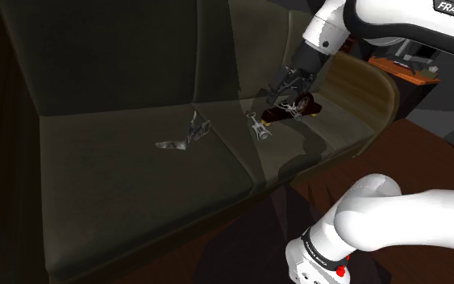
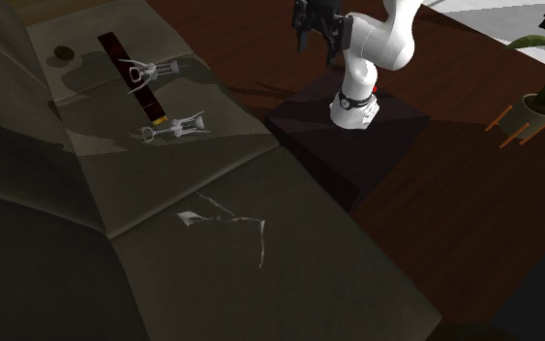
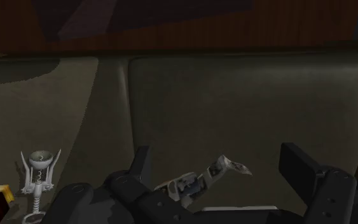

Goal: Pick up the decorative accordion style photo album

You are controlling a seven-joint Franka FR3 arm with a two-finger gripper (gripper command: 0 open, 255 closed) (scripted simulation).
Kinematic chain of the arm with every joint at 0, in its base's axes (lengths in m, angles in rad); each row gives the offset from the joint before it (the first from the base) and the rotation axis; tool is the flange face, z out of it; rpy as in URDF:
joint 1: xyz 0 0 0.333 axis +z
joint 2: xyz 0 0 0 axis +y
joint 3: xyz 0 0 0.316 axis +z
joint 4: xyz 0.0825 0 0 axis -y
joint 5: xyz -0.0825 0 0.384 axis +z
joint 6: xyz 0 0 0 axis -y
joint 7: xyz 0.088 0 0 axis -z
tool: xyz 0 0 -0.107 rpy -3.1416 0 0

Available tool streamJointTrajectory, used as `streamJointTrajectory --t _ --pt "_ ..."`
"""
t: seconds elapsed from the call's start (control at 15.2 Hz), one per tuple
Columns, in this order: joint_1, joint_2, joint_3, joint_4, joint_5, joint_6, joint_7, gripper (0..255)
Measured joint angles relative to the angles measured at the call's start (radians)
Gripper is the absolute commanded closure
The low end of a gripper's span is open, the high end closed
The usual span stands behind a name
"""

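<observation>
1. Nearest us in the shoulder view, the white arm [image 1: 378, 218] bends up from its stand [image 2: 357, 145] and reaches out over the sofa [image 1: 120, 185].
2. The gripper [image 1: 291, 83] hangs over the seat near the rounded armrest [image 1: 378, 89]. In the wrist view we see its fingers [image 3: 301, 167] standing well apart, with nothing clasped between them.
3. Under it lies a long dark red thing [image 2: 123, 60]. It may be a bottle or a flat case; in this dimness we cannot tell. One corkscrew [image 2: 159, 70] lies across it, and a second corkscrew [image 2: 176, 126] lies just beside its yellow end.
4. Farther along, just past the seam on the next cushion, the photo album [image 1: 186, 135] lies on the seat as a pale, half-unfolded zigzag, well apart from the gripper.
5. Beyond it rise the sofa's back cushions [image 1: 120, 56].
</observation>
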Motion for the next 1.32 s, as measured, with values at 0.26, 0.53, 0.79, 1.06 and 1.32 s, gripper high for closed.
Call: streamJointTrajectory --t 0.26,0.53,0.79,1.06,1.32 --pt "-0.006 0.072 0.046 0.006 -0.001 0.060 0.055 0" --pt "-0.026 0.196 0.121 0.031 -0.019 0.144 0.157 0" --pt "-0.052 0.359 0.197 0.083 -0.060 0.233 0.276 0" --pt "-0.078 0.520 0.264 0.155 -0.127 0.291 0.408 0" --pt "-0.097 0.696 0.308 0.259 -0.221 0.317 0.543 0"
